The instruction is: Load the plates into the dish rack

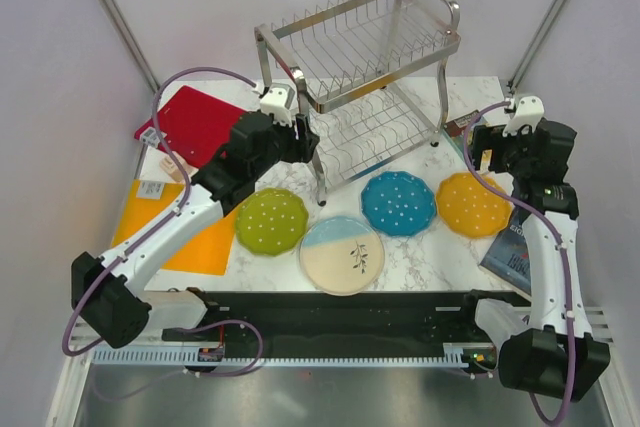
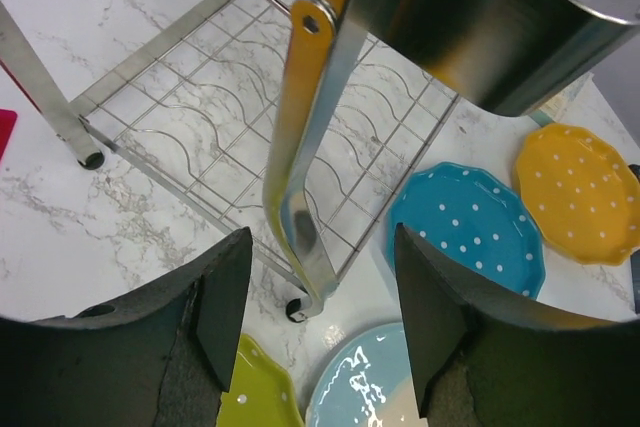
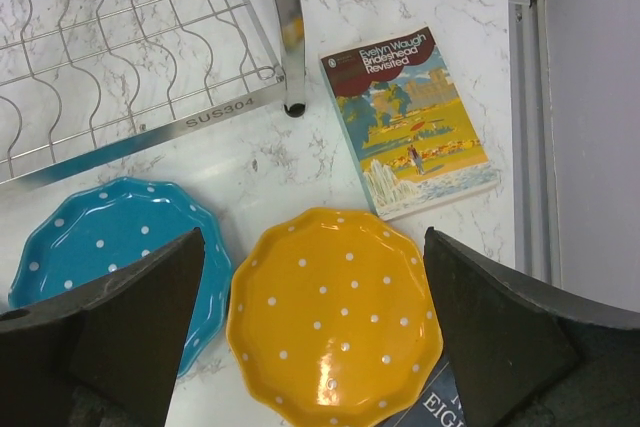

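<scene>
left gripper (image 2: 320, 302) jaws apart, empty, close by tall shiny steel wire dish rack (image 1: 360, 57) front leg | right gripper (image 3: 315, 297) jaws apart, empty, over orange white-dotted scalloped plate (image 3: 335, 319) | four round plates (image 1: 342, 254) lie flat, rack's 7 to 4 o'clock | risk: left finger snags leg, shoves rack

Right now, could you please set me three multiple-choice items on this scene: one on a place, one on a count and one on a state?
1. Where on the table does the orange plate lie?
A) at the row's left end
B) right of the blue plate
C) mid-row

2. How many plates lie on the table?
A) two
B) three
C) four

3. How is the right gripper?
A) shut on a plate
B) open, above the orange plate
C) out of view

Answers:
1 B, it ends the row on the right.
2 C, the lime-green plate, the cream plate, the blue and the orange.
3 B, its fingers stand wide apart, touching nothing.
</scene>
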`<control>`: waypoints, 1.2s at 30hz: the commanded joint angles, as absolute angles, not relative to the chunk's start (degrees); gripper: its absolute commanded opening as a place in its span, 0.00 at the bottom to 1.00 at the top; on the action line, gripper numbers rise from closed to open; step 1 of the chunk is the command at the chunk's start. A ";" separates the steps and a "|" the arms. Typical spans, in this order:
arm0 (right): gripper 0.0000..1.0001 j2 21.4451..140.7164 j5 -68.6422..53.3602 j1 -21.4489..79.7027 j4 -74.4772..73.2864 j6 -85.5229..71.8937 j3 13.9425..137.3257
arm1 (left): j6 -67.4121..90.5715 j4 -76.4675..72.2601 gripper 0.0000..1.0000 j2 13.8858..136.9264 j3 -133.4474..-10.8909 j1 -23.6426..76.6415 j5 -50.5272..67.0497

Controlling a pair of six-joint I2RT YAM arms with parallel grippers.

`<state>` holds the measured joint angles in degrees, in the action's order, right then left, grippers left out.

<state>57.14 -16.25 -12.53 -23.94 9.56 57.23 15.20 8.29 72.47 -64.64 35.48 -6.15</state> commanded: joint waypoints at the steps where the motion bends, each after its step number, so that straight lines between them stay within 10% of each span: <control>1: 0.98 56.61 -18.02 -12.30 -17.59 8.70 55.12 | 18.02 6.86 0.64 74.17 -65.57 37.26 -8.96; 15: 0.96 80.81 -35.76 -12.22 -13.89 17.92 69.42 | 14.68 1.50 0.29 78.13 -64.78 37.27 -12.48; 36: 0.83 117.15 -39.64 -9.58 -13.54 20.57 105.29 | 13.01 2.37 0.26 82.18 -67.85 37.27 -13.97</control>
<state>115.37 -37.08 -11.20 -15.46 20.34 100.71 14.44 3.77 81.12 -66.06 37.10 -13.26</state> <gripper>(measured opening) 0.848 0.266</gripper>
